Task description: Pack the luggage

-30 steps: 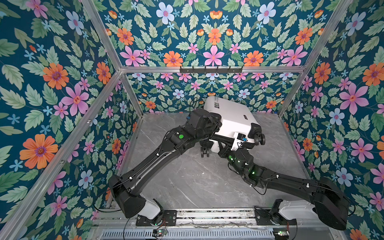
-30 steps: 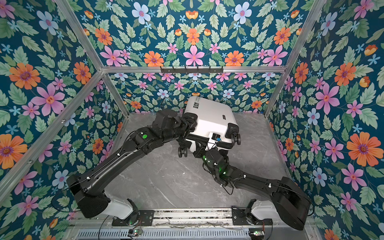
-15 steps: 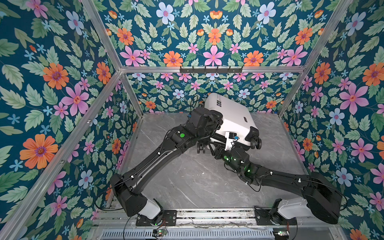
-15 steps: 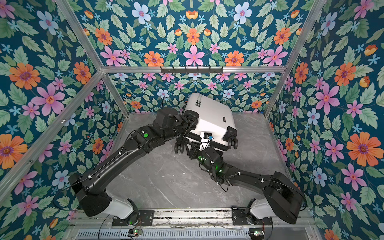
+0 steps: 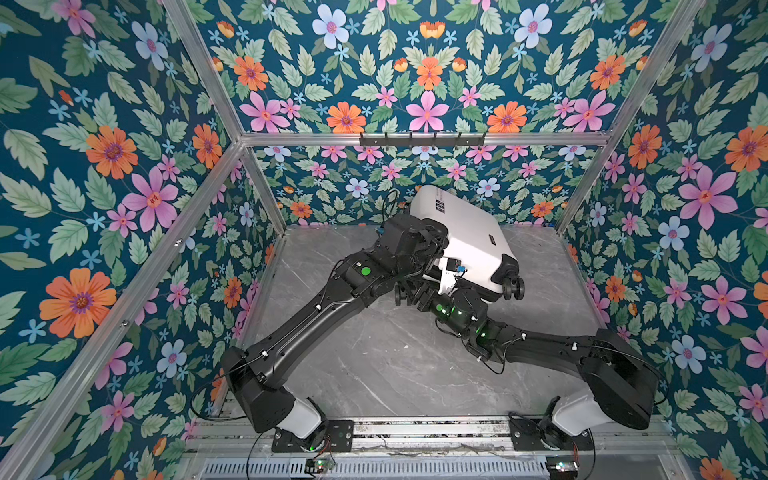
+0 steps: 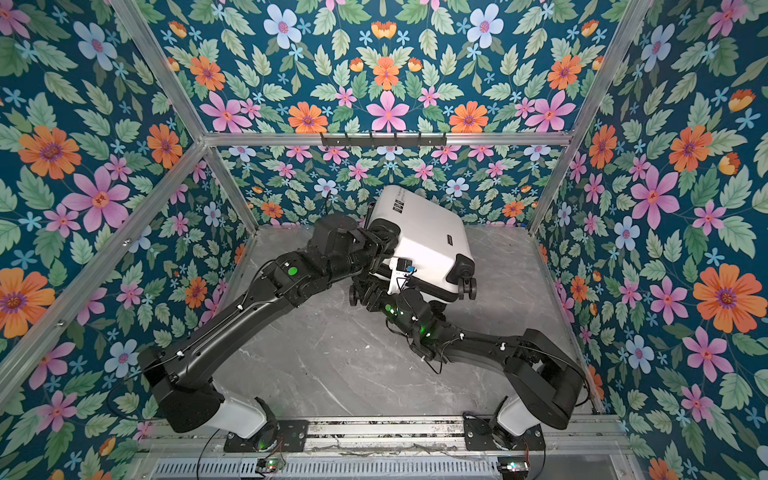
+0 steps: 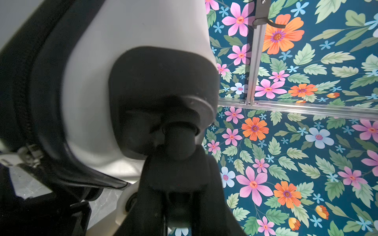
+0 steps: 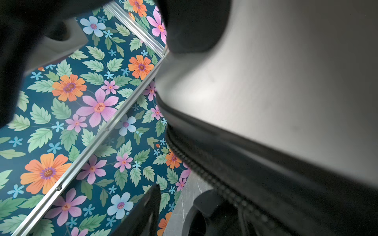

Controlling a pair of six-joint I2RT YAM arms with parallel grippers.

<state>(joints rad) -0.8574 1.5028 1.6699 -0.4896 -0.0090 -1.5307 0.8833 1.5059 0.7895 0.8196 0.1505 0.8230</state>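
White hard-shell suitcase (image 5: 469, 237) at back of grey marble table (image 5: 374, 365), tilted, wheel end toward robot in both top views. Left gripper (image 5: 434, 243) at suitcase's left edge; left wrist view shows jaws clamped on black wheel (image 7: 178, 141) at shell corner. Right gripper (image 5: 419, 291) tucked under near corner, jaws apart. One finger (image 8: 147, 206) visible beside black zip band (image 8: 225, 183).

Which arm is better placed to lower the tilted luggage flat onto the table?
Left. The left hand grips a wheel of the luggage; the right hand is open beside it, holding nothing.
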